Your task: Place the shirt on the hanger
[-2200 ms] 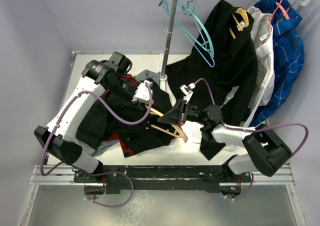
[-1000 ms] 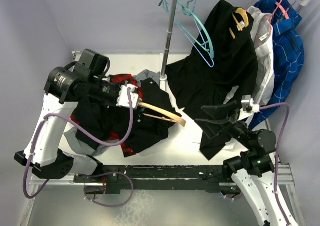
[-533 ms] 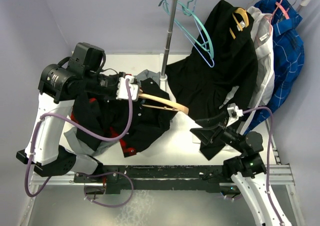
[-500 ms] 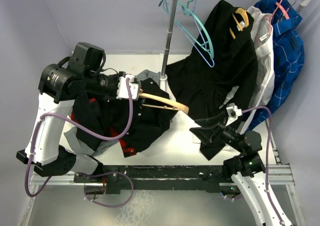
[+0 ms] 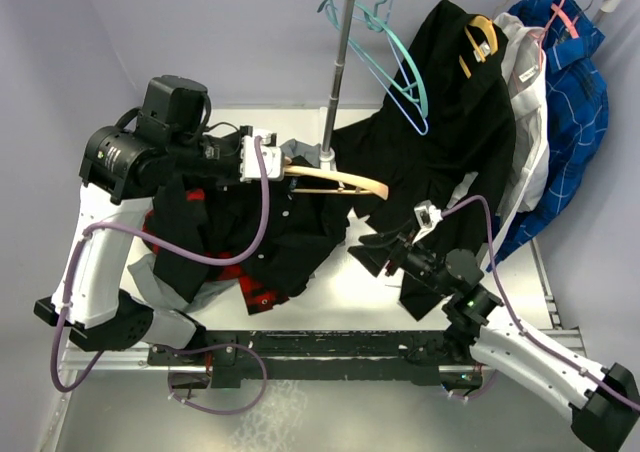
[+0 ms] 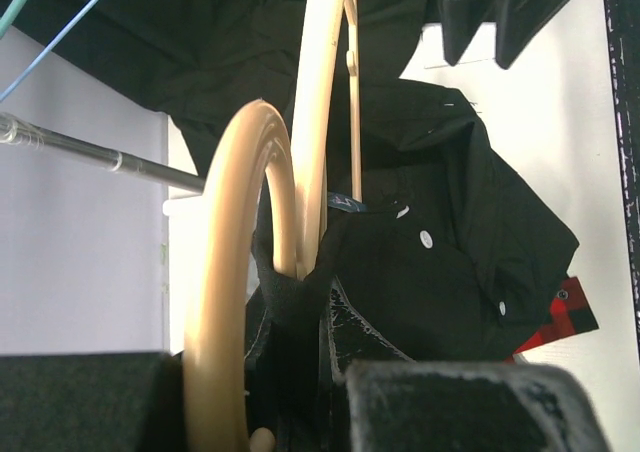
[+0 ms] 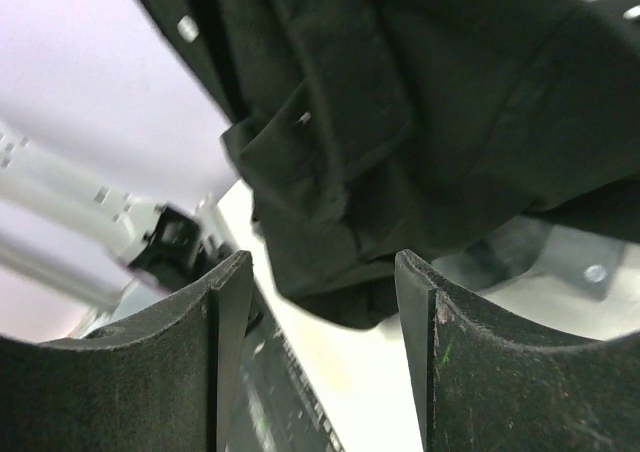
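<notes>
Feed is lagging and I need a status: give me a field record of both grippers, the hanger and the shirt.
left gripper: shut on the hanger at its hook end, raised above the table
right gripper: open, empty, pointing toward the shirt
hanger: roughly level, far arm bare
shirt: bunched at the hanger's near end, hanging down over the plaid shirt
task state: shirt not yet spread over both hanger arms

shirt point(image 6: 450, 272) neck label point(image 6: 340, 202): small tab, too blurred to read.
hanger point(image 6: 322, 92): no legible print.
hanging garments point(image 5: 560, 82): no readable text or numbers.
</notes>
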`<action>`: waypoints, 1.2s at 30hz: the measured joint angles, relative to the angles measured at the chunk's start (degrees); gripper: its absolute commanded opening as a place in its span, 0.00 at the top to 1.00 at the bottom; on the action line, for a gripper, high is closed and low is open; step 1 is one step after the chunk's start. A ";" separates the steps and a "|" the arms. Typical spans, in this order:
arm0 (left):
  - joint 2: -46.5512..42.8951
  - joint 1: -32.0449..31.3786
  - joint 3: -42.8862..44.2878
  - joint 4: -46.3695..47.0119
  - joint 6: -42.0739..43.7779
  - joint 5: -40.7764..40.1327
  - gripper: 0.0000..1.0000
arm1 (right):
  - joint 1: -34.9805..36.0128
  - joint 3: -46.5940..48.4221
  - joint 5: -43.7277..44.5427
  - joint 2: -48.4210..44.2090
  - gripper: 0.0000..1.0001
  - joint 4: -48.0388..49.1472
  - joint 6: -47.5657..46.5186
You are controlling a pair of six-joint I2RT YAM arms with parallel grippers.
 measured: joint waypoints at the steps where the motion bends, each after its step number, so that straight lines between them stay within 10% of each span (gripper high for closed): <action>1: 0.09 0.00 0.00 0.17 -0.13 -0.02 1.00 | 0.09 -0.42 2.23 1.03 0.40 2.05 0.00; 27: 0.63 0.00 -1.95 3.02 -0.35 -0.35 1.00 | 3.06 -1.60 8.96 15.89 0.49 22.49 4.61; 36: 0.63 0.00 -1.95 3.08 -0.42 -0.37 1.00 | 5.05 -2.38 10.10 19.47 0.80 24.87 5.64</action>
